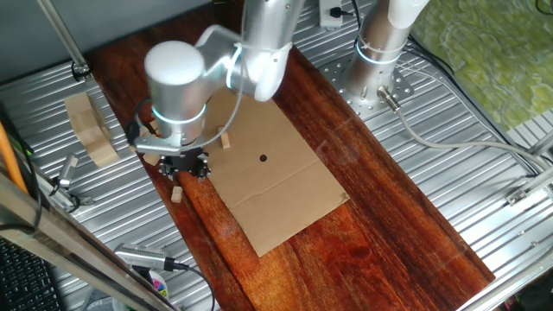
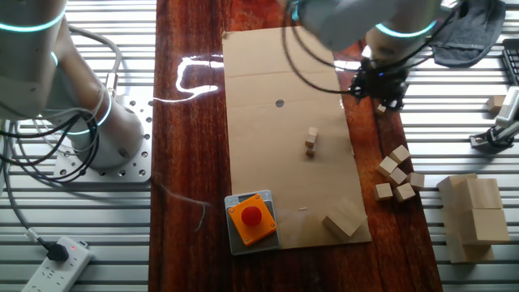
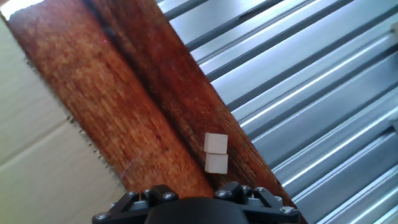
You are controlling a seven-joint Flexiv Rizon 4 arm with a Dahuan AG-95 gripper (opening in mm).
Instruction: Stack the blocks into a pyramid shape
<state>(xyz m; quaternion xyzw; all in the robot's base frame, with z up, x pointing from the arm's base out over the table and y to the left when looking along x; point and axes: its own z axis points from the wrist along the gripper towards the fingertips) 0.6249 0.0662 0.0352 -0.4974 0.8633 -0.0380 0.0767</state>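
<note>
My gripper (image 1: 183, 164) hangs low over the dark wooden strip beside the cardboard sheet (image 1: 276, 177). A small pale block (image 1: 176, 193) lies on the strip just in front of it. In the hand view this block (image 3: 216, 152) shows as two pale square faces close to the metal edge; I cannot tell whether it is one cube or two. The gripper's two black fingers show there, at the bottom edge. Two blocks (image 2: 310, 139) stand stacked on the cardboard. Several loose blocks (image 2: 397, 174) lie right of the sheet. The gripper (image 2: 379, 88) is above one block (image 2: 380, 108).
Big pale wooden slabs (image 2: 470, 215) lie on the ribbed metal, also seen in the first fixed view (image 1: 91, 130). A larger wooden piece (image 2: 345, 221) and an orange box with a red button (image 2: 251, 217) sit at the cardboard's near end. A second arm's base (image 1: 376, 60) stands behind.
</note>
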